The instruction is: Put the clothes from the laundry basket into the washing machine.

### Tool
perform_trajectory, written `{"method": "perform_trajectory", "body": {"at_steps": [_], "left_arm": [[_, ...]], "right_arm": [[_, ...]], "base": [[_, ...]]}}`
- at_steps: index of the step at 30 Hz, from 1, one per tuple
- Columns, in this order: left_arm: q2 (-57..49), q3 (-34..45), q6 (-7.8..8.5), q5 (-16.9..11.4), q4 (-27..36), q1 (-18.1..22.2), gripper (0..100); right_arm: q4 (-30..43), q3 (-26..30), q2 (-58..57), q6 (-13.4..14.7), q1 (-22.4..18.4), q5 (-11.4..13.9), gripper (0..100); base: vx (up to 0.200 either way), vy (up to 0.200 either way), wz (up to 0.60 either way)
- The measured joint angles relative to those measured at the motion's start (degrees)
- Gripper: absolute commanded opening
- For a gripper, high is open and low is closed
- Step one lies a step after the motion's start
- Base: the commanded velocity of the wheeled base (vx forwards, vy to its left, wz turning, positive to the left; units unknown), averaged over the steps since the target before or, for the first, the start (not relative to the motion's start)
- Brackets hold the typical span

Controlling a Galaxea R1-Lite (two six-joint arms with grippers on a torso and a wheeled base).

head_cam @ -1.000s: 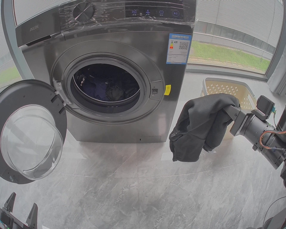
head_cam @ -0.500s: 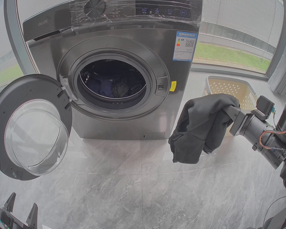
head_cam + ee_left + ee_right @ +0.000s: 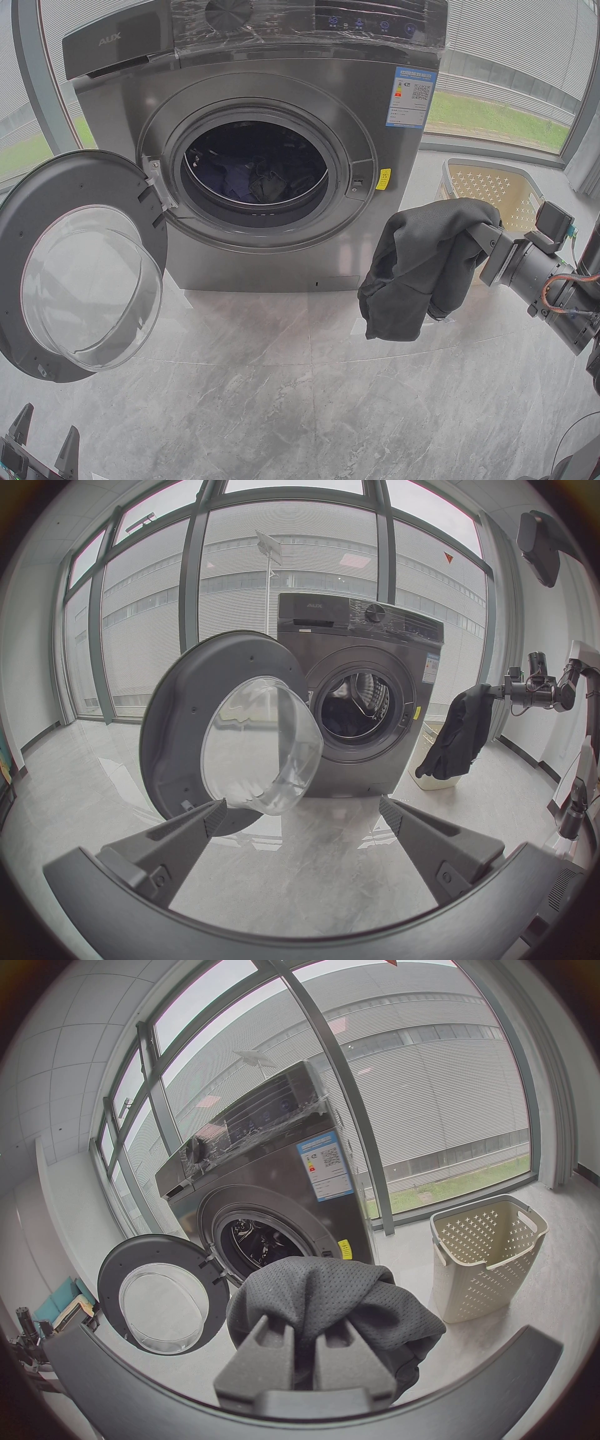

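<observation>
Right gripper [image 3: 304, 1335]: jaws pinching the dark garment [image 3: 425, 262] at its bunched top.
Left gripper [image 3: 303, 811]: jaws spread, holding nothing.
Handling: likely light, limp, sagging; gathered folds grip best.

The grey marble floor [image 3: 300, 400] bears the washer [image 3: 269, 81] at the far side, with the basket [image 3: 494, 187] just to its right.

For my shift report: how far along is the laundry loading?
Done: the door stands open and dark clothes lie in the drum. In hand: the right gripper, jaws shut, holds a dark grey garment near the laundry basket, short of the washing machine. Left: put it into the drum; whether the basket holds more cannot be told.
</observation>
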Motion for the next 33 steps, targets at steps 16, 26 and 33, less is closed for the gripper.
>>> {"method": "perform_trajectory", "body": {"at_steps": [16, 26, 33], "left_arm": [[0.02, 0.0, 0.09, 0.0, 0.0, 0.0, 100], [0.05, 0.0, 0.51, 0.04, -0.11, 0.0, 100], [0.05, 0.0, 2.22, 0.11, -0.13, 0.2, 100]], "right_arm": [[0.0, 0.91, 0.39, -0.02, 0.68, 0.11, 0], [-0.11, 1.13, 1.29, 0.09, 1.45, 0.22, 0], [-2.36, 0.74, 5.23, 0.74, 3.36, 0.24, 0]], "base": [[0.0, 0.0, 0.0], [0.12, 0.0, 0.0], [0.0, 0.0, 0.0]]}}
